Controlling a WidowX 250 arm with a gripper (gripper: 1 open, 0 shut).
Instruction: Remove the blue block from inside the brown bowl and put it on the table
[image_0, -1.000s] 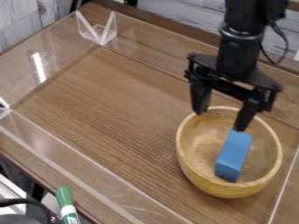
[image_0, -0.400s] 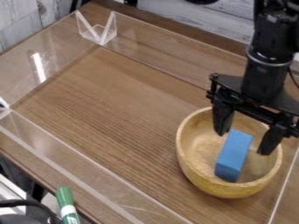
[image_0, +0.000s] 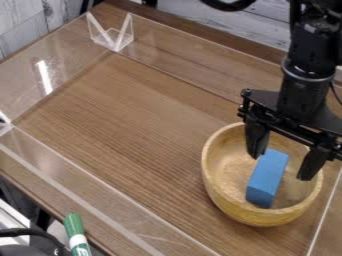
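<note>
Blue and ungripped, the block lay inside the brown bowl as the claw, its fingers spread wide, had shifted sideways over the bowl and then nearly settled, so the grasp and the lift to the table were seemingly still to come.

Black arm reaching down from above; fingers pointing downward, spread wide open.

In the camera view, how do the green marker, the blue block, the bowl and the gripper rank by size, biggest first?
1. Gripper, with the arm part above it
2. Bowl
3. Blue block and green marker: too alike to rank
</note>
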